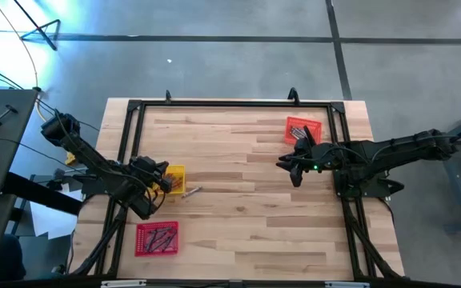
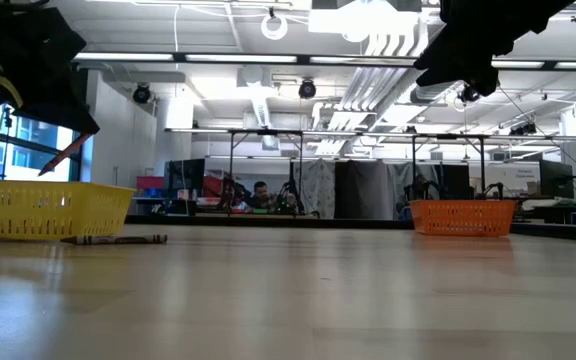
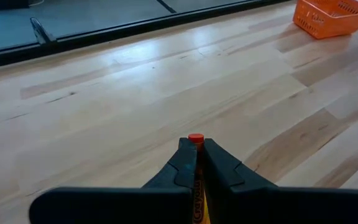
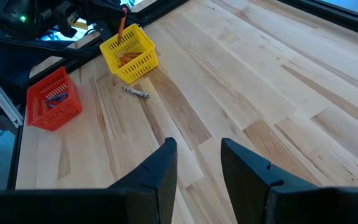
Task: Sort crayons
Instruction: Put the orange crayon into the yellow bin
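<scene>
The left gripper [image 3: 196,163] is clenching one orange crayon [image 3: 196,139] between its two fingers, the crayon's flat end sticking out past the fingertips, and it is hovering right over the yellow tray [image 1: 174,179] at the table's [image 1: 246,200] left side. Three small trays are sitting on the wood: that yellow one directly beneath the left gripper, one red tray [image 1: 157,238] a little nearer the table's front edge from it, and one orange tray [image 1: 302,129] far across, just behind the right gripper [image 1: 288,168]. One grey crayon [image 4: 135,92] is lying loose on the bare wood just beside the yellow tray, on the side facing the right gripper, touching nothing. Several orange crayons are lying inside the yellow tray and several dark ones inside the red tray; their exact counts cannot be told. The right gripper is hanging above the table's right half with its two fingers standing apart, holding nothing, well apart from the loose crayon.
</scene>
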`<state>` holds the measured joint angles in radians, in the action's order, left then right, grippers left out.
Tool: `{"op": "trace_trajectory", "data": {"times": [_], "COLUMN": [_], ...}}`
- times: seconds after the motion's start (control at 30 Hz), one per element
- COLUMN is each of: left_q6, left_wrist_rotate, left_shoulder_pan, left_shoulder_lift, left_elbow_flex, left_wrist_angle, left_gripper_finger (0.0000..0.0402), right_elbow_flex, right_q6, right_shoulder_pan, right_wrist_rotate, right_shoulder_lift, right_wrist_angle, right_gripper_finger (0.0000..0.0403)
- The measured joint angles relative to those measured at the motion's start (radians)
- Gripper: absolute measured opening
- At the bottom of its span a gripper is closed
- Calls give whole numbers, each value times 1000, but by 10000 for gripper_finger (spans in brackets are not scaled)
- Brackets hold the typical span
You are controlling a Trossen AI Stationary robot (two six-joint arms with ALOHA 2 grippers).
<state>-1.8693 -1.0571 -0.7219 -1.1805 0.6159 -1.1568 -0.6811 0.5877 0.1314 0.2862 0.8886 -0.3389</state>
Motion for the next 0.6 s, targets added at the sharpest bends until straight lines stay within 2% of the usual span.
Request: {"op": "trace_trajectory", "data": {"times": [0.4, 0.6], "left_q6": [40, 48], "left_wrist_rotate": [43, 59], "left_shoulder_pan": [0, 1], "left_shoulder_lift": [0, 0], "left_elbow_flex": [0, 0], "left_wrist_angle": [5, 4], "left_gripper_finger": [4, 33], "right_elbow_flex": [0, 0], "right_q6": [0, -1], "right_shoulder_pan": [0, 0], "right_wrist_rotate": [36, 36], "right_shoulder_lift": [0, 0], "right_wrist_angle": [0, 0], "right_gripper_finger": [119, 119]}}
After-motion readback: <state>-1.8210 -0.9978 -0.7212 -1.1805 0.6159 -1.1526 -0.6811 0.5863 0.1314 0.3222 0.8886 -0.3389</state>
